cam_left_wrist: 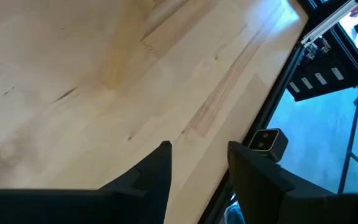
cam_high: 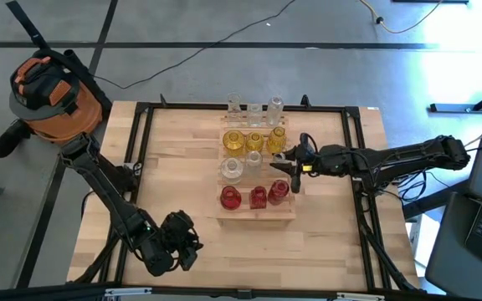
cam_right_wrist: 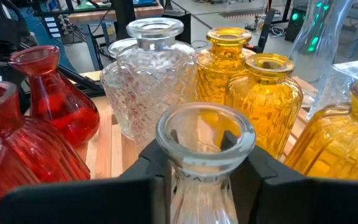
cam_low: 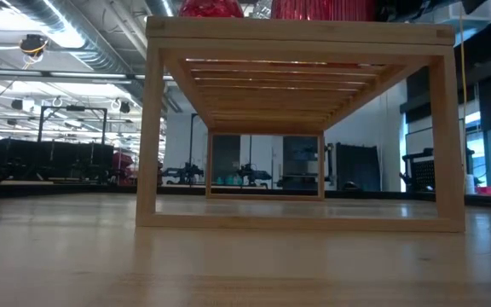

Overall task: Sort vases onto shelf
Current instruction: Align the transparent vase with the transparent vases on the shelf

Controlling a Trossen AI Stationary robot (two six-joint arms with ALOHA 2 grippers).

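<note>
The shelf [cam_high: 253, 213], a light slatted wooden rack, stands mid-table and fills the low view [cam_low: 297, 34]. On it stand vases in rows: clear ones [cam_high: 253, 110] at the far end, yellow ones [cam_high: 234, 140] behind a clear pair [cam_high: 231, 170], red ones [cam_high: 231, 198] nearest. My right gripper [cam_high: 284, 167] reaches in from the table's right and is shut on a clear vase [cam_right_wrist: 205, 134], between the red vases [cam_right_wrist: 61, 102] and the yellow vases [cam_right_wrist: 266, 99]. My left gripper [cam_left_wrist: 197, 162] stands open over the bare tabletop near the front left [cam_high: 174, 242]. My right gripper pinches the clear vase's neck [cam_right_wrist: 197, 186], just under its flared rim, between its two fingers [cam_right_wrist: 157, 158]. They come nearly level from the table's right side. The vase stands upright; its base is out of view below the gripper.
A patterned clear vase [cam_right_wrist: 151, 81] stands close behind the held one, with red and yellow vases close on both sides. An orange vacuum [cam_high: 53, 92] sits off the table's far left corner. Black frame rails [cam_high: 141, 150] run along the table's sides.
</note>
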